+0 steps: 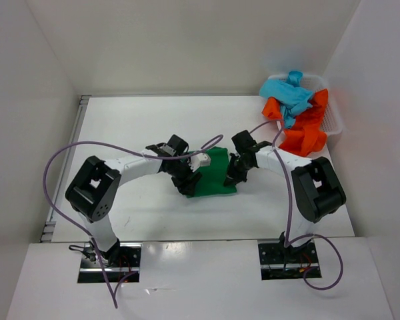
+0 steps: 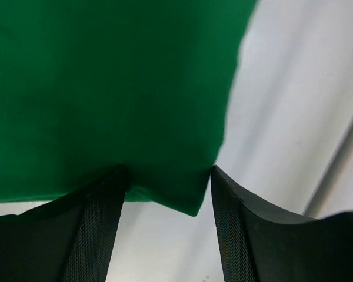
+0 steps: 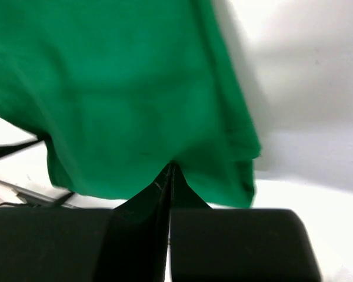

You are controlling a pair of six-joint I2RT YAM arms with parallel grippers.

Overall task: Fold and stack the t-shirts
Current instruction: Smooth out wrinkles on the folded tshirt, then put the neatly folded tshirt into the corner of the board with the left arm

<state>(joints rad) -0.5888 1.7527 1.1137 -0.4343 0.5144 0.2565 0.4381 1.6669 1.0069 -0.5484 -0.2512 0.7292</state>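
The dark green t-shirt point(image 1: 217, 175) lies folded in the middle of the table. My left gripper point(image 1: 187, 181) is at its near left corner. In the left wrist view that gripper point(image 2: 169, 176) is open, and the green t-shirt point(image 2: 106, 88) has a corner lying between the fingers point(image 2: 100, 223). My right gripper point(image 1: 235, 177) is at the shirt's right edge. In the right wrist view it point(image 3: 170, 167) is shut, pinching the edge of the green t-shirt point(image 3: 123, 88), which puckers at the tips. The turquoise-blue t-shirt point(image 1: 290, 93) and the orange-red t-shirt point(image 1: 307, 133) sit crumpled in the basket.
A white mesh basket point(image 1: 335, 123) stands at the back right corner, with the orange-red cloth spilling over its front rim. White walls enclose the table on three sides. Purple cables loop from both arms.
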